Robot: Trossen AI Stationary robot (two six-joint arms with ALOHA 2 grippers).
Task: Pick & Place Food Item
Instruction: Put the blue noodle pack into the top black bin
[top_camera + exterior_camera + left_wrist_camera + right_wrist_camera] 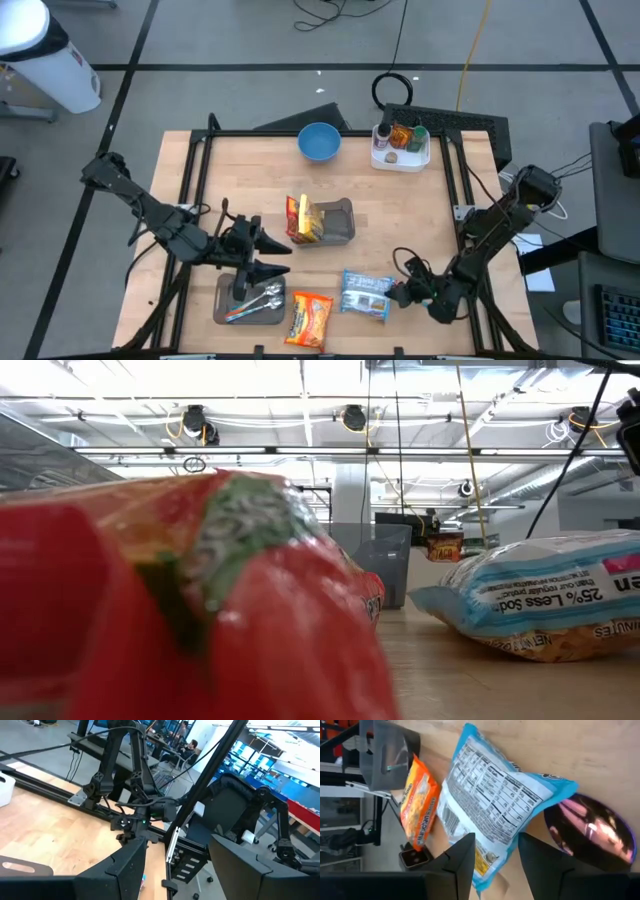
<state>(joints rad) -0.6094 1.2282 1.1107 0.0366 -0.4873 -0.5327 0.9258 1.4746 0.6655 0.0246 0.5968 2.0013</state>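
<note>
A blue-and-white food packet (365, 295) (490, 800) lies flat on the wooden table near its front edge. My right gripper (397, 296) (496, 857) is low at the packet's right end, open, slanting down, with the packet's edge between its two fingers. An orange packet (310, 318) (417, 807) lies flat to the blue one's left. My left gripper (268, 256) (175, 870) hovers open and level above a grey tray (222, 300), holding nothing. A red-and-yellow packet (298, 218) stands in a grey bin (340, 222). My right gripper has its fingers (465, 855) on either side of the blue packet's right end (487, 862), coming from the table's right and slanting down. I cannot tell whether they touch it. The packet lies flat on the table.
The grey tray holds cutlery (258, 298). A blue bowl (319, 142) and a white tray of bottles (400, 147) stand at the far edge. A black frame rail (190, 180) runs round the table. Bare wood lies between the bin and the far things.
</note>
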